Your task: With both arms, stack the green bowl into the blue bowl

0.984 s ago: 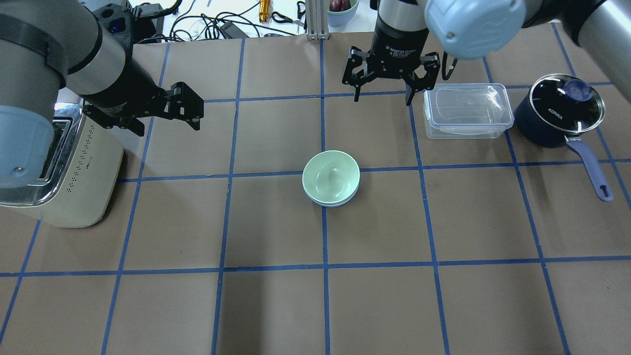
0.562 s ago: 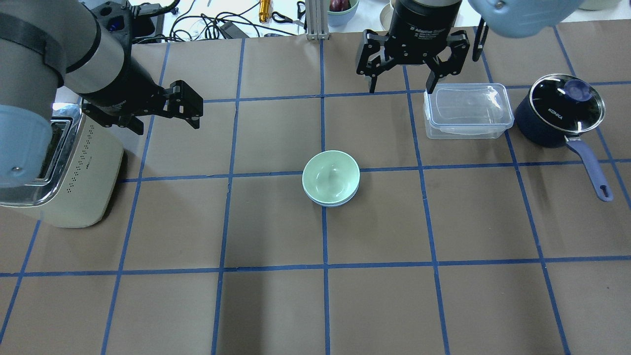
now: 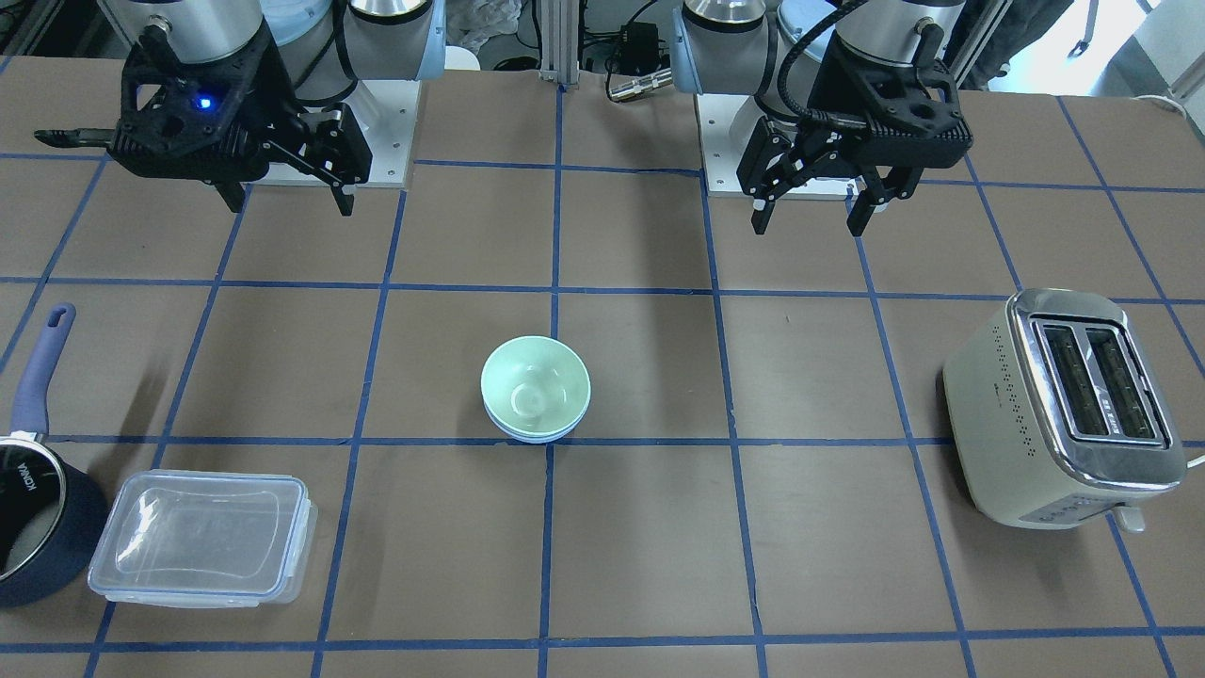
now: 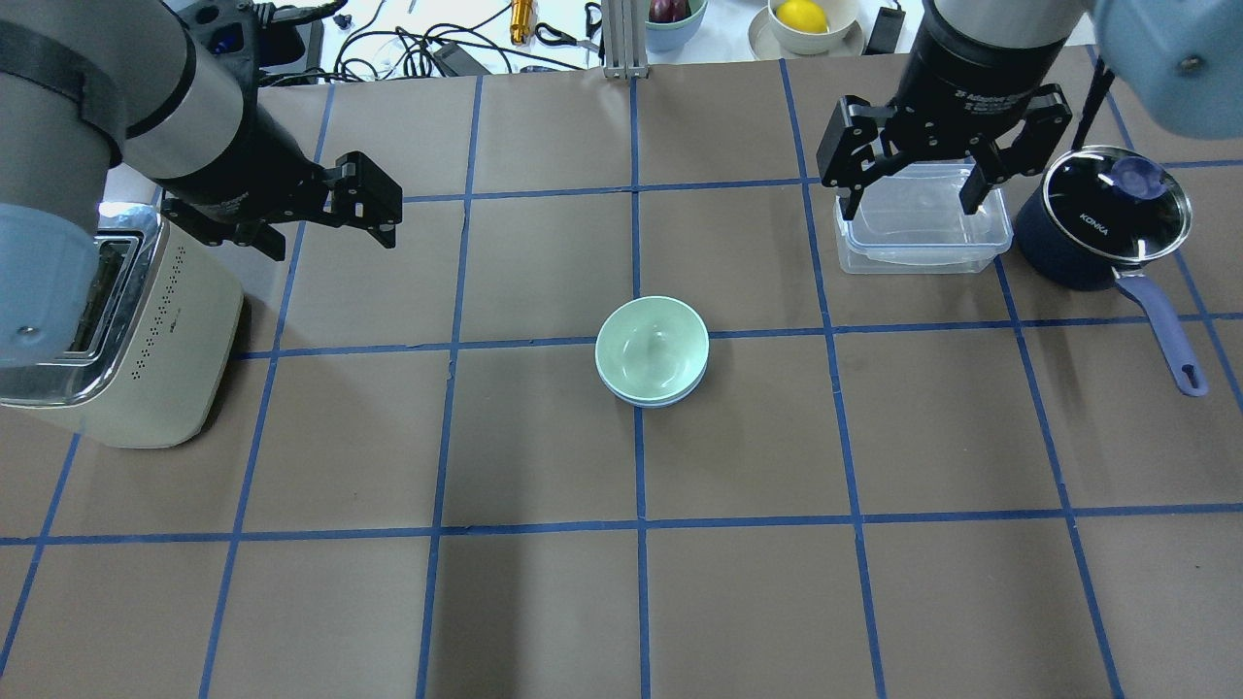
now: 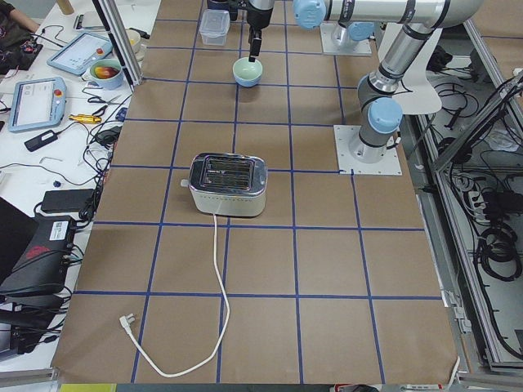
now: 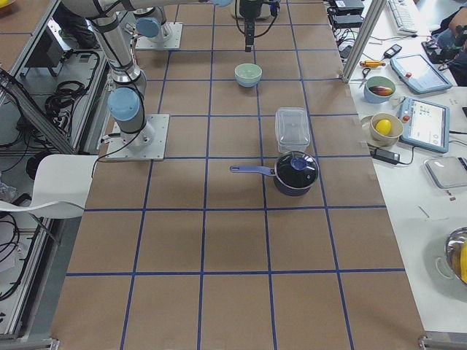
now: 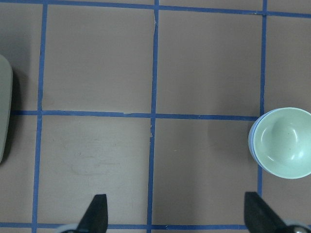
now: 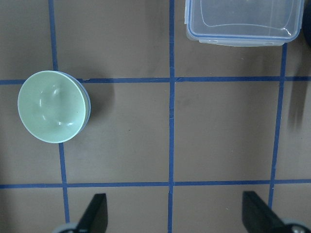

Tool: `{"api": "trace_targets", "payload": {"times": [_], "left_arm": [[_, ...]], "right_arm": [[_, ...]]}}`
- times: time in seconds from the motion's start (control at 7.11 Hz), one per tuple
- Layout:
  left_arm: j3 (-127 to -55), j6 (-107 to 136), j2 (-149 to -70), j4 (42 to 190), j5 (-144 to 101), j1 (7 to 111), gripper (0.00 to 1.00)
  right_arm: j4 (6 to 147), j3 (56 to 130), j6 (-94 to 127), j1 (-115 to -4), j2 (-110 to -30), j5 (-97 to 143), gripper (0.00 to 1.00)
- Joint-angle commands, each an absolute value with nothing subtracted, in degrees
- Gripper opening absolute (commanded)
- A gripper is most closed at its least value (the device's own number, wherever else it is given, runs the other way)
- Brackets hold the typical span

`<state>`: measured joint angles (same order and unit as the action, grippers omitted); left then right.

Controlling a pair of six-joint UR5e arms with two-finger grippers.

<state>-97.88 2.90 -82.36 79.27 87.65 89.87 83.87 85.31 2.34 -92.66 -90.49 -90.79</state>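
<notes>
green bowl (image 4: 651,342) sits nested in blue bowl (image 4: 655,401) on the counter (image 4: 544,602); looks glossy, light, probably slippery, so grip the rim. left claw (image 4: 333,243) and right claw (image 4: 911,209) both spread, empty.

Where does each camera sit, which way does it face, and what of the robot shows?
Front-facing: across the table, facing the robot; left gripper view-right, right gripper view-left, both open.
Overhead: behind the robot, looking down; both grippers, green bowl in blue bowl.
Exterior left: table end by the toaster; left arm near.
Exterior right: end by the saucepan; right arm near.
Left wrist: straight down; fingers at bottom.
Right wrist: same, own fingers.
Shared: both wrist views show the bowls.
</notes>
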Motion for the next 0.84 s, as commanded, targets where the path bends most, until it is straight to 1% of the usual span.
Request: {"api": "trace_targets", "payload": {"times": [0.0, 0.14, 0.42, 0.7], "left_arm": [[-95.8, 2.4, -82.2, 83.5, 90.0, 89.6, 1.0], [-93.7, 2.4, -83.0, 83.9, 91.0, 88.8, 1.0], [-87.3, 3.1, -86.3, 89.6, 90.9, 87.5, 1.0], [-85.8, 3.2, -87.7, 90.4, 89.1, 87.8, 1.0]], "right_arm": [[84.8, 86.0, 0.8, -92.2, -91.1, -90.7, 0.97], [85.8, 86.0, -0.7, -92.1, -91.0, -90.4, 0.98], [88.3, 86.0, -3.3, -91.4, -90.9, -90.0, 1.0], [89.4, 86.0, -2.5, -91.4, -90.8, -89.9, 1.0]]}}
